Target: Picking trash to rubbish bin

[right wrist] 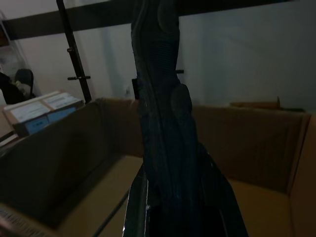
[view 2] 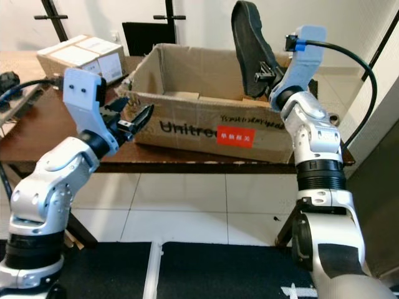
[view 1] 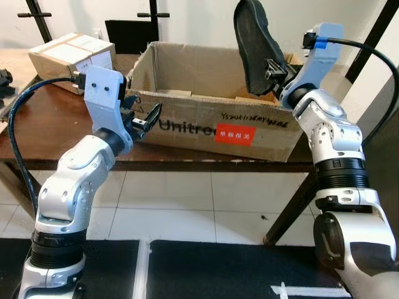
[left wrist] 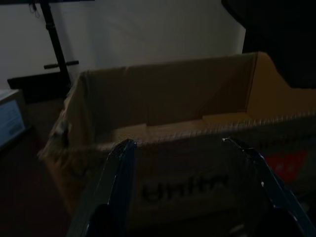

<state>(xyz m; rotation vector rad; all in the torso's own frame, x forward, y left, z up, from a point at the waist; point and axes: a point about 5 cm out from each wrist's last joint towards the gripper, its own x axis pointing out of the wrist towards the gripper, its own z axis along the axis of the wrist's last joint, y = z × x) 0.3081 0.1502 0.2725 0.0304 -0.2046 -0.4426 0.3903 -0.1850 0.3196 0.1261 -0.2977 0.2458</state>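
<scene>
A large open cardboard box (view 1: 206, 128) with black lettering and a red label stands on a dark wooden table (view 1: 43, 134). My right gripper (view 1: 272, 70) is shut on a black shoe (view 1: 254, 43), holding it upright, sole outward, above the box's right part. The right wrist view looks along the shoe (right wrist: 165, 108) down into the box's bare inside (right wrist: 256, 197). My left gripper (view 1: 144, 118) is open and holds nothing, just in front of the box's left front wall. The left wrist view has its fingers (left wrist: 118, 173) spread before the box's front (left wrist: 187, 182).
A smaller taped cardboard box (view 1: 72, 56) sits at the table's back left. Black stand legs (view 1: 37, 18) rise by the white wall behind. A table leg (view 1: 293, 208) angles to the tiled floor (view 1: 187, 205); a black mat (view 1: 206, 268) lies by my feet.
</scene>
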